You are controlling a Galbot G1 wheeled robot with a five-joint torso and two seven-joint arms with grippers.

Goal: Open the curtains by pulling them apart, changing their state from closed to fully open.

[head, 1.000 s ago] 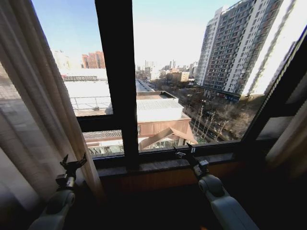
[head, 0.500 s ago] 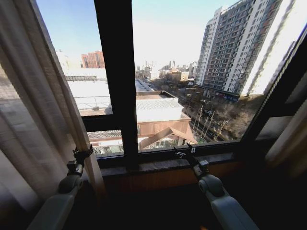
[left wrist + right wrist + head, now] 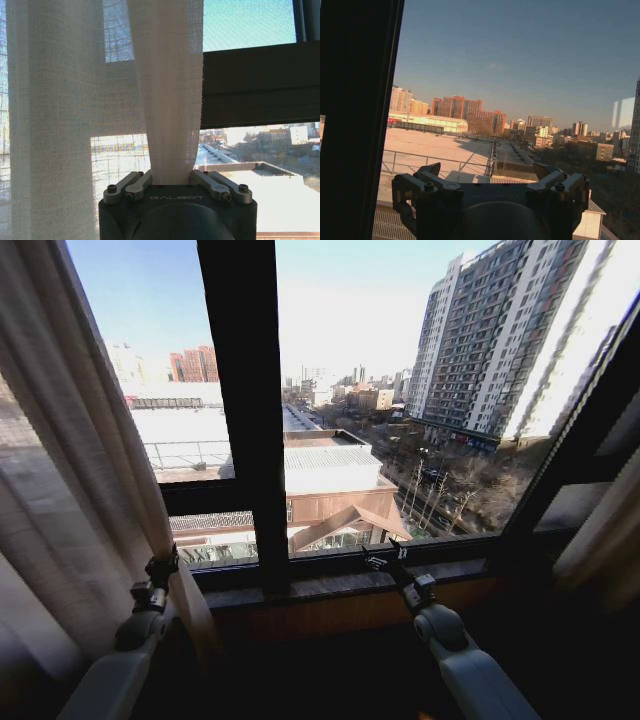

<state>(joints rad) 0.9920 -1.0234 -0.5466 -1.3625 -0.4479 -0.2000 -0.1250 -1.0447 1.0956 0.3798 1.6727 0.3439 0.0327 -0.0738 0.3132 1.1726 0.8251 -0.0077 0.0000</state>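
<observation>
A dark window sill [image 3: 340, 583] runs below the panes, its top bare.

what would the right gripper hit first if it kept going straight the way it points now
Most likely the window glass. The right gripper hangs open over the sill, aimed outward at the rooftops, with nothing between its fingers and the pane. How far off the glass is cannot be judged.

This is a room high up in a city building, a flat or hotel room by the look of it. A large dark-framed window [image 3: 245, 410] with a stone sill [image 3: 350, 582] looks down on flat rooftops [image 3: 335, 465], bare trees and a tall apartment block [image 3: 500, 340]. Sheer pleated curtains [image 3: 70, 460] hang at its left side, a homely furnishing.
</observation>
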